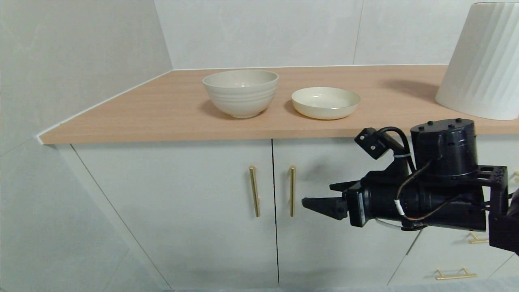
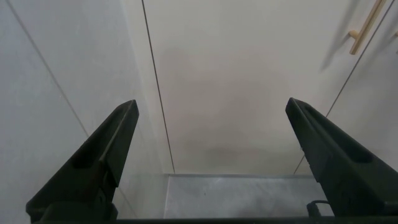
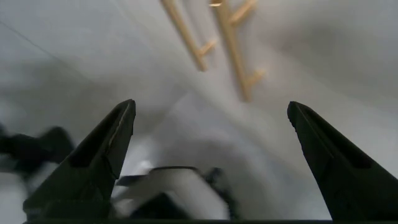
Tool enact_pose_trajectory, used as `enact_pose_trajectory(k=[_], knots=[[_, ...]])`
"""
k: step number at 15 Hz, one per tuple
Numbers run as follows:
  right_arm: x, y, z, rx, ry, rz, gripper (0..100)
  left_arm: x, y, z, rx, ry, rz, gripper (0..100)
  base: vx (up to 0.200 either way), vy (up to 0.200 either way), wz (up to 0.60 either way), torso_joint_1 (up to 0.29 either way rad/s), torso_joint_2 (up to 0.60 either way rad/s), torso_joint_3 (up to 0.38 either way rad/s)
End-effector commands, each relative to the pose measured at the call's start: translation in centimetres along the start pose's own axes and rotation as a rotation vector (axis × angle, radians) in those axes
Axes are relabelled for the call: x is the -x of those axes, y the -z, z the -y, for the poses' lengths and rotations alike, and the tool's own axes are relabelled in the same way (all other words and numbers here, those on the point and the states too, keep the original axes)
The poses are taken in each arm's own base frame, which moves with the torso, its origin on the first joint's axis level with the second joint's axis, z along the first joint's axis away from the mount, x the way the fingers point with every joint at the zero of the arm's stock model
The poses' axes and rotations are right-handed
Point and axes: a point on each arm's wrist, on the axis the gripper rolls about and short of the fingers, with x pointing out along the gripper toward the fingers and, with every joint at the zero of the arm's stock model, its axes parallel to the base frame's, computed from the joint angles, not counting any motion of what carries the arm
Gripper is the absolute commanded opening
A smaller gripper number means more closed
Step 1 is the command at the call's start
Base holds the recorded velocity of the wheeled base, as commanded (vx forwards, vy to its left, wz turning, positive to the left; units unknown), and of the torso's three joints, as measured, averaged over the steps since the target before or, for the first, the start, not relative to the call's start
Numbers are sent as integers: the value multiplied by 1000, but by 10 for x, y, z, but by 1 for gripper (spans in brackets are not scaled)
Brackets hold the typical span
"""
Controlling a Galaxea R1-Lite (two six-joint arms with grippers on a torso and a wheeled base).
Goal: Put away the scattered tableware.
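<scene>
Desk point(image 1: 162, 113): a wood-topped desk running along a pale tiled wall and carrying all the tableware.
Cabinet doors point(image 1: 182, 211): two pale doors directly under the desk, both closed. Nothing can be stowed until one is opened, and a door swung out carelessly could hit the arm in front of it.
Ribbed shade point(image 1: 482, 61): a tall white shape on the desk at its right end. It looks light, so a high, wide sweep of the arm could tip it.
Right gripper point(image 1: 318, 194): released, jaws spread and holding nothing. It sits below the desk's front edge and points sideways at the door pulls.
Left gripper point(image 2: 211, 102): also released and empty, low in front of the panels under the desk.
Bowl point(image 1: 241, 92): deep and cream-coloured, upright on the desk left of its middle and set back a little from the front edge. A gripper rising from below could catch that edge or push the bowl.
Dish point(image 1: 325, 102): shallow and cream-coloured, on the desk nearer its front edge and further toward its right end than the bowl, close to it but apart. Its low, sloped rim gives little to pinch, so it may slide or drop off the edge.
Handles point(image 1: 254, 190): two thin brass bars side by side under the desk. Spread jaws could hook the wrong one, or both.
</scene>
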Motion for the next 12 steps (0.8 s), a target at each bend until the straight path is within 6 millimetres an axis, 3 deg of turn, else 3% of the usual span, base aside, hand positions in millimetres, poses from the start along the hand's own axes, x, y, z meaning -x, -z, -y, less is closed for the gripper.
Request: enact_pose_trajectory(k=[1, 5, 12], knots=[[-23, 10, -5, -18, -28, -48, 100, 0, 0, 0, 0, -1, 0, 100, 0, 0, 0, 0, 0, 0], [-51, 19, 1, -17, -36, -6, 100, 0, 0, 0, 0, -1, 0, 100, 0, 0, 0, 0, 0, 0], [-73, 22, -1, -69, -33, 88, 100, 0, 0, 0, 0, -1, 0, 100, 0, 0, 0, 0, 0, 0]])
